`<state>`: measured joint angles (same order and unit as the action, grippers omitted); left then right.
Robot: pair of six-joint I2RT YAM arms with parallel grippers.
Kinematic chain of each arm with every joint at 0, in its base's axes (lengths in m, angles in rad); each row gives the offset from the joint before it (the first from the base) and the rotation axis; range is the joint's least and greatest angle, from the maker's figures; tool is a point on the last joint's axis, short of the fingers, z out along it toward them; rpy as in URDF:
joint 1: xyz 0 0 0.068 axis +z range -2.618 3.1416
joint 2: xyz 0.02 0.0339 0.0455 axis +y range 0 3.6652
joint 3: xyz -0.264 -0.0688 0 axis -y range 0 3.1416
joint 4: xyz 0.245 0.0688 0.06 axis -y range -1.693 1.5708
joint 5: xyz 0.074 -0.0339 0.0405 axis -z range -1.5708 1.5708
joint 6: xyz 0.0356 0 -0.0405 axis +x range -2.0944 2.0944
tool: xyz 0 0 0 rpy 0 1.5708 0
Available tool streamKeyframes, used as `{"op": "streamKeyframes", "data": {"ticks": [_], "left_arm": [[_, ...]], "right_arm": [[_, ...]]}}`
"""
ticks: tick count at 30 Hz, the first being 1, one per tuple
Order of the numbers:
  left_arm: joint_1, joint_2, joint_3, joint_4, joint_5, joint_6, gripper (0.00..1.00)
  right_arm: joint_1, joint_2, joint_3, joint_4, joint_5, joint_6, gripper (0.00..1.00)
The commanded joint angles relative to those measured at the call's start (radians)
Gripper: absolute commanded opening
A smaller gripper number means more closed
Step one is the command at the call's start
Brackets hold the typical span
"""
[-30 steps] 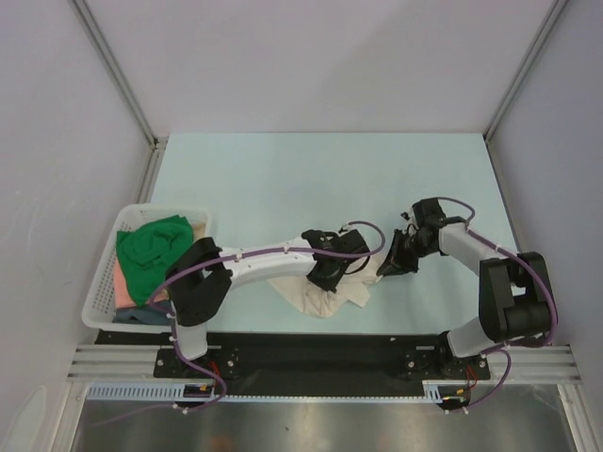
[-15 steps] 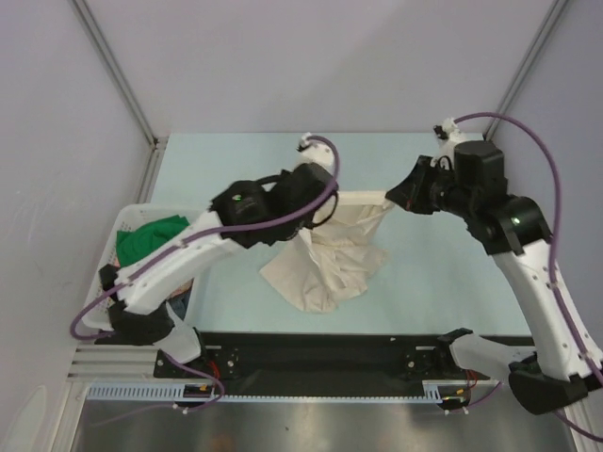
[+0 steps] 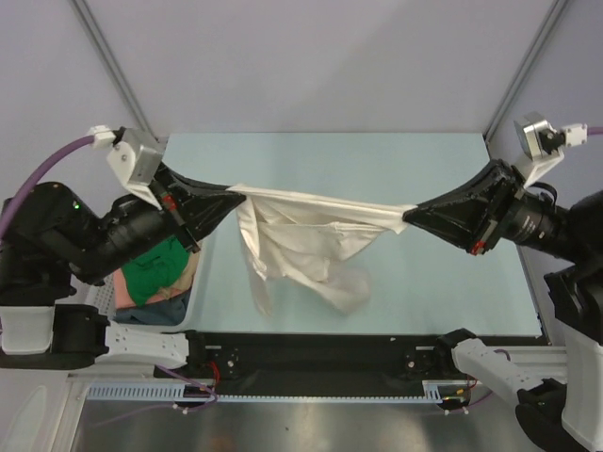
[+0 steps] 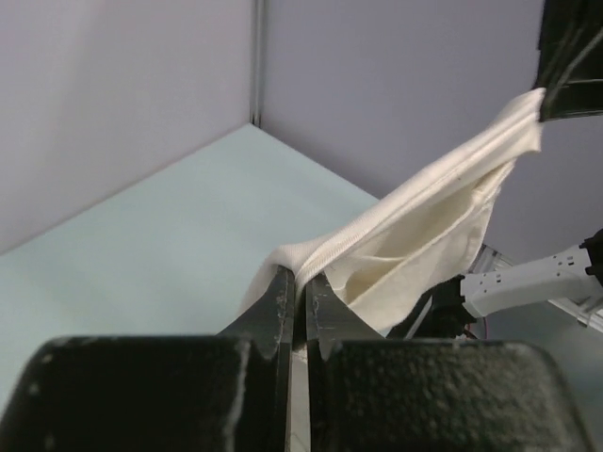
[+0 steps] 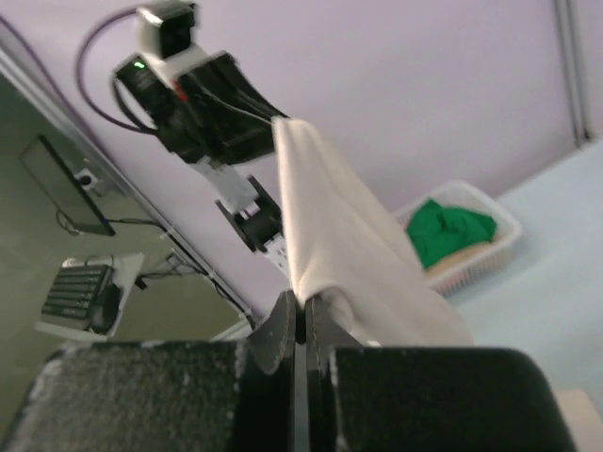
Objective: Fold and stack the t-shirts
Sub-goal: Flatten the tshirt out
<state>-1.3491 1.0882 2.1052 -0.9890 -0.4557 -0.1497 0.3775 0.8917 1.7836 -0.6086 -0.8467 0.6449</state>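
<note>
A: Where is the cream t-shirt (image 3: 301, 226)?

B: Off the table (image 3: 377, 155), across the middle of the overhead frame. Its top edge is pulled into a taut band from left of centre to right of centre, and the rest hangs below in loose folds toward the lower middle.

A: And the left gripper (image 3: 240, 198)?

B: Left of centre, clamped on the left end of that band. In the left wrist view the two fingers (image 4: 281, 301) are pressed nearly together – only a thin fold of cloth sits between them – and the shirt runs away toward the upper right of that frame.

A: The right gripper (image 3: 408, 218)?

B: Right of centre, pinching the other end. From the right wrist camera the jaws are narrow on a gathered edge, and the fabric rises toward the upper middle, where the other arm holds it.

A: What about the other shirts?

B: A green t-shirt (image 3: 155, 273) lies bunched in the white lattice basket (image 5: 480, 259) at the lower left of the overhead frame, largely hidden behind the left arm. A strip of a pink t-shirt (image 3: 122, 294) shows beside and under it. Whatever lies lower in the basket is too covered to make out.

A: Does the cream one touch the basket?

B: No – it hangs well apart, to the right of it.
</note>
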Motion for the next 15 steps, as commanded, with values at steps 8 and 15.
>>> {"op": "streamKeyframes", "data": {"ticks": [8, 15], "left_arm": [[0.036, -0.004, 0.058, 0.352, -0.381, 0.402, 0.00], [0.036, -0.147, -0.027, 0.622, -0.459, 0.529, 0.00]], "right_arm": [[-0.262, 0.079, 0.019, -0.063, 0.105, -0.044, 0.00], [-0.261, 0.165, 0.111, -0.014, 0.028, -0.062, 0.00]]}}
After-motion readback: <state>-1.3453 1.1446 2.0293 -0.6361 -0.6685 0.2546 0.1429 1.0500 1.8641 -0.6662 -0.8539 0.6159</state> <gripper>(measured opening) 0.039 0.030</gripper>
